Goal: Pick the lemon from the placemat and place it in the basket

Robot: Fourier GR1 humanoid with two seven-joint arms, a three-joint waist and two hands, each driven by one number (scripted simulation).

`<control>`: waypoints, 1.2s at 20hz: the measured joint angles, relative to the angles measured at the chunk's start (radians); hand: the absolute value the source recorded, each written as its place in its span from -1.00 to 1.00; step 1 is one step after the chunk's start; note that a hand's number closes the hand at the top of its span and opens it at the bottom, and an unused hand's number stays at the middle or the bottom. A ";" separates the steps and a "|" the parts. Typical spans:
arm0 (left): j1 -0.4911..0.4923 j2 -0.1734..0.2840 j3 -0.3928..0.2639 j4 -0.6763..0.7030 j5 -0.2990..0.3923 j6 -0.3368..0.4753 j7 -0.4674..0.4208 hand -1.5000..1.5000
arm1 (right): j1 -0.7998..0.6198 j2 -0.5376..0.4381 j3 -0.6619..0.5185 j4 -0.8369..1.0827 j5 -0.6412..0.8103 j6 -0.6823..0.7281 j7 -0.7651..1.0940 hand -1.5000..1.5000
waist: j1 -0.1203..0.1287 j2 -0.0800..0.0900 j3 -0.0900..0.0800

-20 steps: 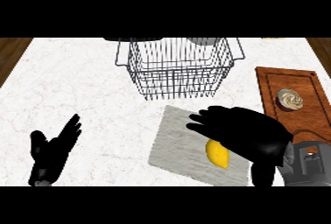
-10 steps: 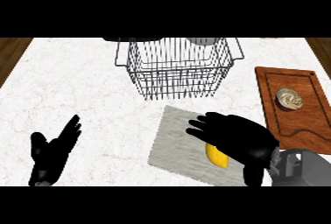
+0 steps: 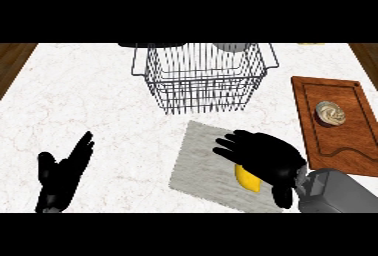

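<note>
Across the white marble desk (image 3: 96, 100): wire basket (image 3: 203, 75) at the far middle, wooden cutting board (image 3: 332, 125) at right with a small round object (image 3: 331, 112) on it. Grey placemat (image 3: 203, 165) lies nearer, between them. Right robot hand (image 3: 262, 155) sits over the placemat, fingers extended, above the lemon (image 3: 248, 179), which rests on the mat and is partly hidden. Left robot hand (image 3: 63, 172) rests open at lower left, fingers straight.

The counter (image 3: 111, 115) looks like pale, veined marble with a smooth finish. The basket (image 3: 203, 75) is thin metal wire. The placemat (image 3: 199, 160) looks like grey, matt woven cloth. The board (image 3: 332, 145) is reddish-brown wood with visible grain. The lemon (image 3: 248, 179) is smooth yellow.
</note>
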 measured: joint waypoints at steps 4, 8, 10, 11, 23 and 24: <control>-0.004 0.004 0.012 0.007 0.002 -0.018 0.010 0.00 | 0.002 0.030 0.022 0.036 0.051 0.003 0.016 -1.00 | -0.001 -0.001 0.001; 0.004 -0.004 0.017 -0.005 -0.009 -0.017 0.013 0.00 | 0.022 0.046 0.035 0.059 0.087 -0.008 0.004 -1.00 | -0.001 -0.002 0.001; 0.004 -0.003 0.024 -0.005 -0.009 -0.022 0.018 0.00 | 0.022 0.046 0.030 0.094 0.103 -0.032 -0.031 -1.00 | 0.000 -0.001 0.001; 0.002 -0.002 0.025 -0.002 -0.012 -0.027 0.018 0.00 | 0.017 0.053 0.029 0.105 0.108 -0.028 -0.036 -1.00 | 0.000 -0.001 0.001; 0.009 -0.018 0.045 -0.020 -0.033 -0.034 0.045 0.00 | 0.038 0.072 0.038 0.186 0.217 -0.116 -0.148 1.00 | 0.000 0.000 -0.001; 0.007 -0.023 0.044 -0.019 -0.036 -0.034 0.049 0.00 | 0.039 0.071 0.048 0.192 0.237 -0.136 -0.163 1.00 | -0.001 0.000 -0.001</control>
